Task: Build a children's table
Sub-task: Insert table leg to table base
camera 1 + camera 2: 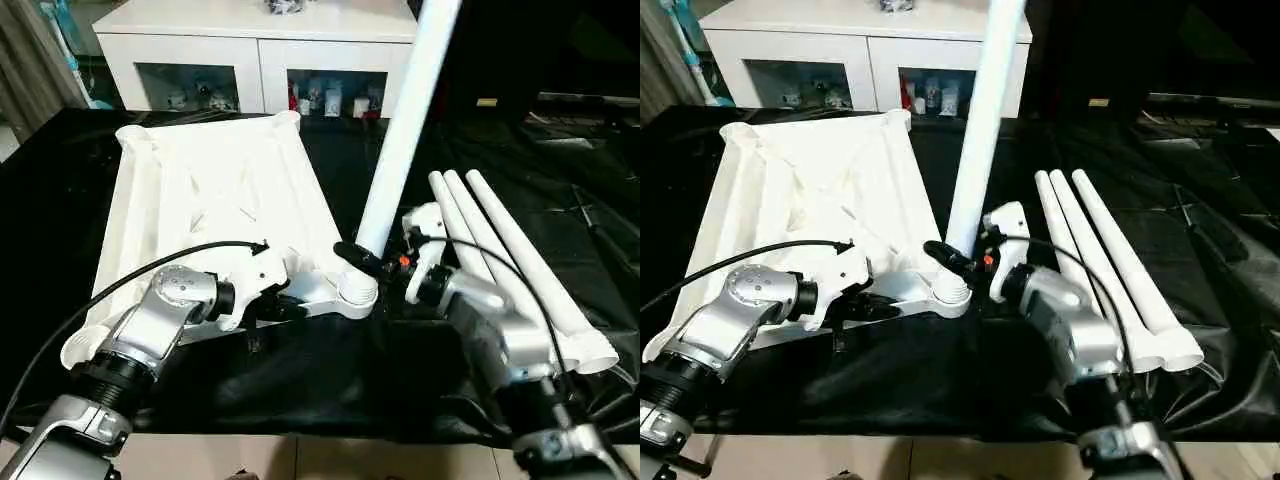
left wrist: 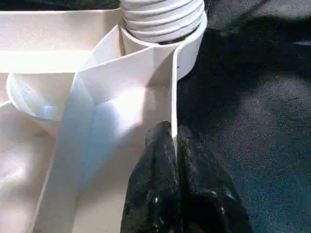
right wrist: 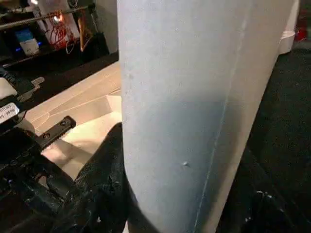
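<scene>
While the left end effector point(image 2: 174, 145) pinches the tabletop point(image 1: 215, 190) rim just below the corner socket point(image 2: 187, 53), right end effector point(image 1: 372, 262) grips the upright leg point(image 1: 405, 120) seated there; 3 legs point(image 1: 510, 260) lie beyond it on the bench point(image 1: 330, 380).

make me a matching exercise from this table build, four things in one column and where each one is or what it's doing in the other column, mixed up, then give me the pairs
Column one:
1. tabletop
2. upright leg
3. three spare legs
4. left gripper

Column two:
A. lying side by side on the black sheet, by the robot's right arm
B. fingers pinched on a thin wall of the tabletop near a corner socket
C. lying ribbed side up on the black sheet
D. standing in a near corner socket, with the right gripper around its base

Pairs: 1-C, 2-D, 3-A, 4-B
</scene>
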Robot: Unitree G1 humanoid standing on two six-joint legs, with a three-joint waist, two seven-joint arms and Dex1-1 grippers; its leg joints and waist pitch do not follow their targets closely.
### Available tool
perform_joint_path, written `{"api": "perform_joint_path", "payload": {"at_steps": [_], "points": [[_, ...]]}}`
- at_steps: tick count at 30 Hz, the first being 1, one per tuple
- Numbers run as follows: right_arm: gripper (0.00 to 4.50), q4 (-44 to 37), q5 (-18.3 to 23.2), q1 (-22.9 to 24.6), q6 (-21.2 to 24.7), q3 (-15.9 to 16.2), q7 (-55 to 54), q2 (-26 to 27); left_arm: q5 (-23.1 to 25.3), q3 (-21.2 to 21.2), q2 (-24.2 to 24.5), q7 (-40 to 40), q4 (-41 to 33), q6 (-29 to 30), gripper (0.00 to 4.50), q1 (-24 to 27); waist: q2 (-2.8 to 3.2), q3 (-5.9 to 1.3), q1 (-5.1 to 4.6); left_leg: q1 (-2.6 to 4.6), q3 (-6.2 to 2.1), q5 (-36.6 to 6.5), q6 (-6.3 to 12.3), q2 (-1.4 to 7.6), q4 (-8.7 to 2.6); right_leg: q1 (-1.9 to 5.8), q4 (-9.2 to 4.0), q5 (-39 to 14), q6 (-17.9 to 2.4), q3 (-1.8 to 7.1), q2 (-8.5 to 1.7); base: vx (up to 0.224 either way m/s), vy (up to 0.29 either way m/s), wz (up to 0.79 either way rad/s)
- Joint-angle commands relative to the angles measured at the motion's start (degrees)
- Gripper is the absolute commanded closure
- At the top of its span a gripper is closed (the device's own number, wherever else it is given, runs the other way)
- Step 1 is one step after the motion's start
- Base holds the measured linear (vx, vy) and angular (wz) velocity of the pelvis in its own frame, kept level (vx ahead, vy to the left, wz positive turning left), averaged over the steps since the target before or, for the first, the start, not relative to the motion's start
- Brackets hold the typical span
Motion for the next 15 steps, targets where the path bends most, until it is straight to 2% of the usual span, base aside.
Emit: {"api": "perform_joint_path", "payload": {"at_steps": [1,3,4,5,8,9,10,12,15], "points": [[2.65,3.29,-2.95,3.24,-0.07,0.41,-1.72,0.10,-0.96,1.96,-0.76,1.28,0.54,-0.22,4.50,0.09,0.34,-2.94,-0.07,0.17,-1.29,-13.12,0.92,3.28,-5.44,2.32,-5.26,-19.66,-9.99,3.49,-5.28,0.000,0.000,0.00],[2.65,3.29,-3.03,3.52,-0.67,0.40,-1.88,0.26,-0.92,1.98,-0.71,1.26,0.70,-0.26,4.50,-0.04,0.28,-2.92,-0.06,0.05,-1.38,-13.03,1.04,3.23,-5.59,2.53,-5.32,-19.85,-9.94,3.51,-5.38,0.000,0.000,0.00],[2.65,3.29,-3.10,3.80,-1.34,0.35,-2.06,0.41,-0.82,2.02,-0.70,1.38,0.90,-0.35,4.50,-0.21,0.48,-2.89,0.02,0.07,-1.39,-13.13,1.02,3.24,-5.61,2.47,-5.38,-20.15,-9.85,3.49,-5.41,0.000,0.000,0.00],[2.65,3.39,-3.20,3.93,-1.98,0.36,-2.23,0.50,-0.76,2.05,-0.69,1.45,1.10,-0.41,4.50,-0.40,0.37,-2.81,-0.07,0.11,-1.35,-13.61,1.07,3.21,-5.63,2.41,-5.58,-21.12,-9.64,3.51,-5.42,0.000,0.000,0.00],[2.65,3.72,-4.22,4.57,-5.08,0.78,-2.81,0.60,-0.73,2.15,-0.72,1.65,1.09,-0.32,4.50,-0.66,0.60,-2.93,0.03,0.09,-1.36,-13.48,1.04,3.21,-5.67,2.39,-5.69,-21.59,-9.35,3.52,-5.45,0.000,0.000,0.00],[2.65,3.84,-4.57,4.83,-6.26,0.84,-2.93,0.77,-0.72,2.14,-0.67,1.57,1.04,-0.29,4.50,-0.69,0.84,-3.03,0.09,0.22,-1.34,-13.35,1.07,3.21,-5.67,2.41,-5.73,-21.19,-9.43,3.50,-5.43,0.000,0.000,0.00],[2.66,3.85,-4.59,4.84,-6.34,0.84,-2.94,0.78,-0.72,2.14,-0.66,1.56,1.05,-0.30,4.50,-0.70,0.74,-3.08,0.09,0.16,-1.32,-13.09,1.15,3.21,-5.65,2.45,-5.70,-20.70,-9.54,3.49,-5.44,0.000,0.000,0.00],[2.66,3.94,-5.66,5.20,-7.51,1.67,-2.91,0.54,-0.62,2.00,-0.57,1.37,1.15,-0.37,4.50,-0.74,1.01,-3.20,0.10,0.08,-1.38,-12.70,1.22,3.26,-5.71,2.60,-5.47,-19.29,-10.02,3.43,-5.36,0.000,0.000,0.00],[2.66,3.33,-7.55,5.81,-8.45,3.80,-2.16,-0.23,-0.37,1.83,-0.47,1.04,1.72,-0.69,4.50,-0.95,1.03,-3.20,-0.03,0.05,-1.37,-13.17,1.02,3.26,-5.76,2.61,-5.46,-18.56,-10.39,3.36,-5.23,0.000,0.000,0.00]]}}
